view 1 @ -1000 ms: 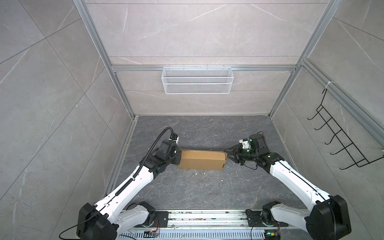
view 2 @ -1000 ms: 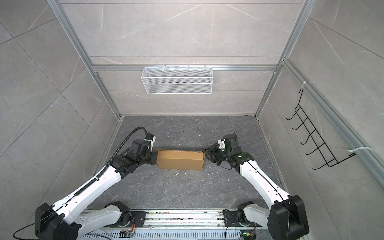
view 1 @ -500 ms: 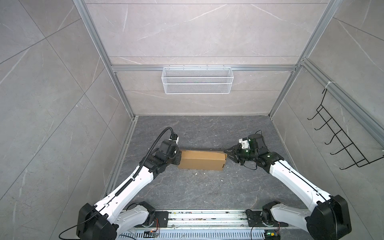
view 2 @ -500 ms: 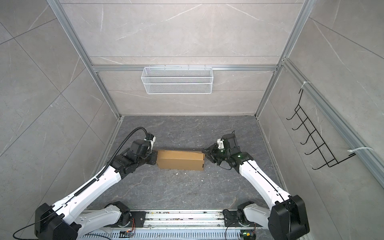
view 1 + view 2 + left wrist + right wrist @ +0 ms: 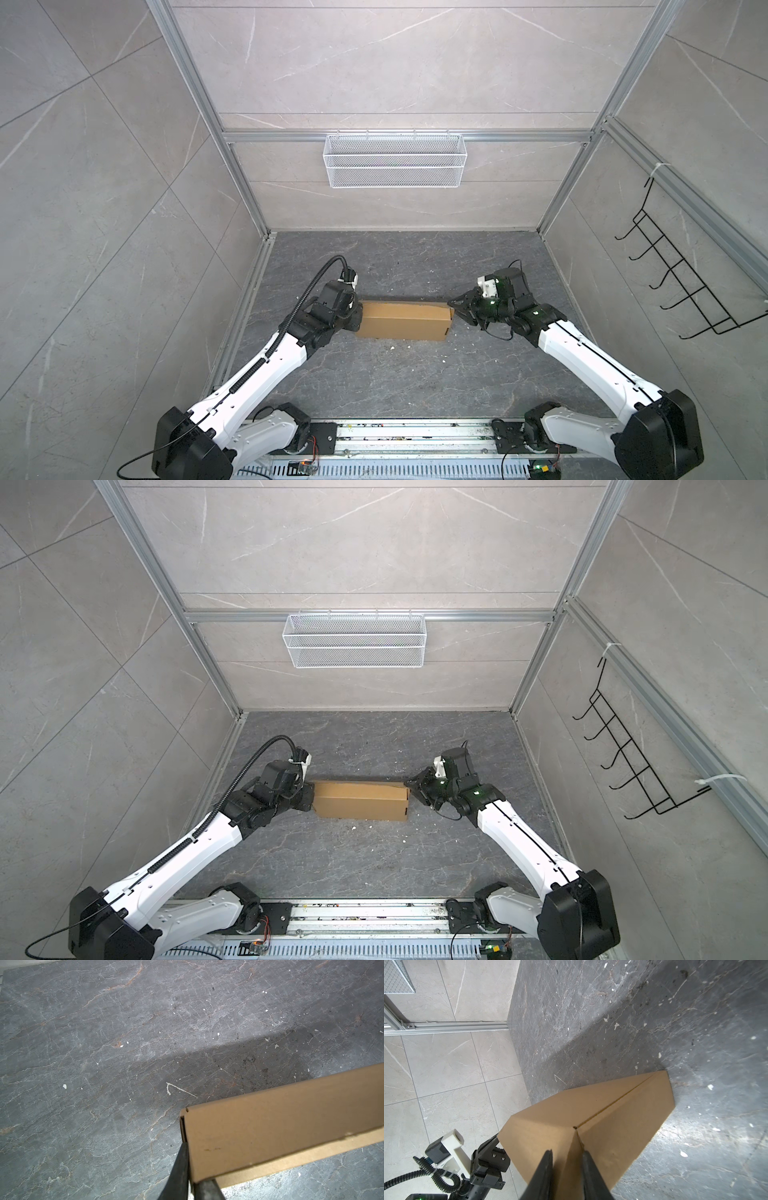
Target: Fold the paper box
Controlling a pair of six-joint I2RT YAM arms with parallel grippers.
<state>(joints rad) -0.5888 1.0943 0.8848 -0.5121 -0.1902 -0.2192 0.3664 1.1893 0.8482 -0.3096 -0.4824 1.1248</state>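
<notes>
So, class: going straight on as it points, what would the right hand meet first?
The paper box: its end corner sits between the fingers of the right hand, so it would press into cardboard at once, though contact is unclear.

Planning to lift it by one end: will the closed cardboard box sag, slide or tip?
Probably stiff: the cardboard box is folded shut, edges crisp. Likely light: thin board. It lies low and long on the smooth table, so sliding seems likelier than tipping.
</notes>
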